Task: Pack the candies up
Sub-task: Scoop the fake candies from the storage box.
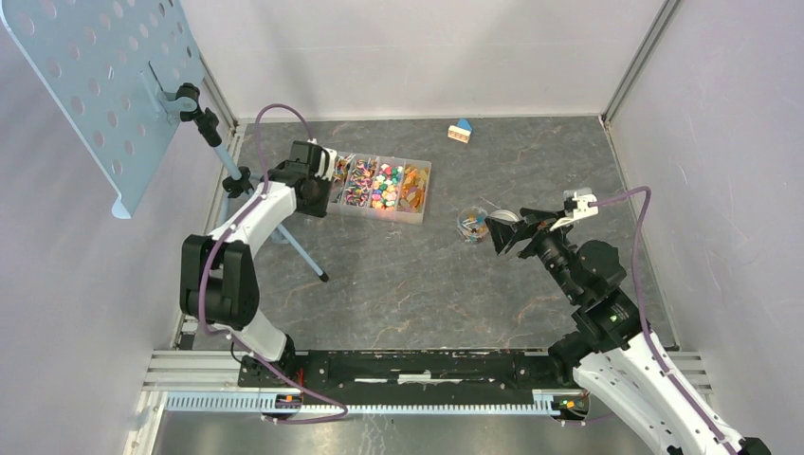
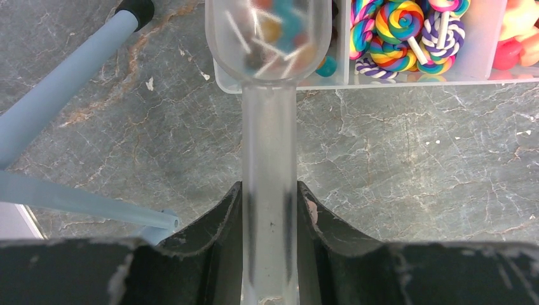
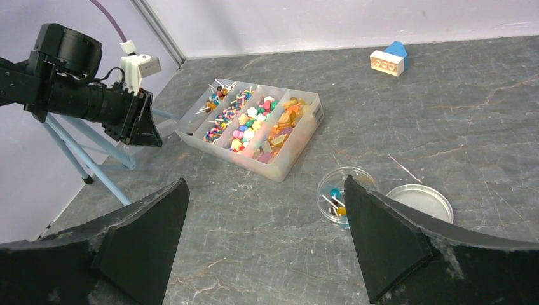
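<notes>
Clear plastic scoop (image 2: 270, 44), its handle pinched by the left gripper (image 2: 269, 197), seems to carry a few candies (image 2: 279, 32) at the tray's (image 2: 407, 79) end cell. If it tips on the way to the round tub (image 1: 471, 226), at 4 o'clock from the tray, sweets could spill onto the desk (image 1: 427, 294). The left arm reaches toward 1 o'clock, elbow bent. The right gripper (image 1: 504, 234) hovers spread beside the tub.

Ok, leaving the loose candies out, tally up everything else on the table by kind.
Divided candy tray: 1
Round clear tub: 1
Loose round lid: 1
Clear scoop, held in the left end effector: 1
Toy house: 1
Stand with perforated panel: 1
Total: 6
</notes>
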You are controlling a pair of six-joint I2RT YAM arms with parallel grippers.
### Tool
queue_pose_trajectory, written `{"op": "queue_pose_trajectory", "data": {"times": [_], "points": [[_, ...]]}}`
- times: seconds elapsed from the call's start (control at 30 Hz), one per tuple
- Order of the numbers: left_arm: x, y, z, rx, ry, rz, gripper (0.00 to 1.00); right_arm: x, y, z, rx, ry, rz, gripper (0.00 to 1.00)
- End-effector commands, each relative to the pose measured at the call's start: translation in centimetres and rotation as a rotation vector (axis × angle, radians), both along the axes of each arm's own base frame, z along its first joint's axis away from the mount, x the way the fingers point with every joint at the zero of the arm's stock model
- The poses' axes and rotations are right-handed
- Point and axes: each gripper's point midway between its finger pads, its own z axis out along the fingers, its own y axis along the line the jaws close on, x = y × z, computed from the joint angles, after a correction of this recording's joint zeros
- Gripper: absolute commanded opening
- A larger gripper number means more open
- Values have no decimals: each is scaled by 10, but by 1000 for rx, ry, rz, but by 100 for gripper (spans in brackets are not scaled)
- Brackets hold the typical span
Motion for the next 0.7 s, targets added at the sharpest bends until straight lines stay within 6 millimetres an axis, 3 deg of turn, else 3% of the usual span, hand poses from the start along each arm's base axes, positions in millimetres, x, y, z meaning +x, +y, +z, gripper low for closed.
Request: {"op": "queue_pose_trajectory", "data": {"times": [0.0,0.67], "points": [[2,0,19,-18,-78,-13,2,-1,1,12,32,-39,8,98],[-9,-2,36,-53,-162,-28,2,-7,-3,15,42,-44,1,98]]}}
